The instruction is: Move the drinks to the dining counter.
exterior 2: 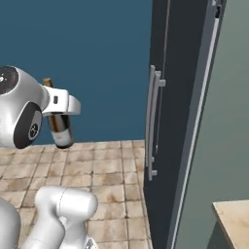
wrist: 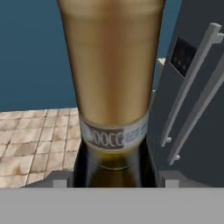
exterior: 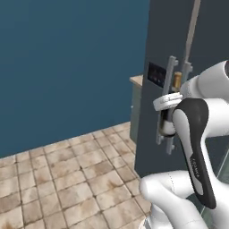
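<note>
Wine bottle (wrist: 114, 87) sits pinched in my hand (exterior 2: 62, 104), carried upright above the tiled floor (exterior: 67, 179) beside the dark fridge (exterior 2: 170, 121); delivery to the dining worktop and the second drink remain outstanding.

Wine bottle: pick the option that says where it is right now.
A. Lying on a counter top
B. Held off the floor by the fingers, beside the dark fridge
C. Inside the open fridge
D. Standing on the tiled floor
B. The wine bottle hangs upright above the tiled floor with the gripper closed around its upper part, next to the fridge, whose doors are shut.
</note>
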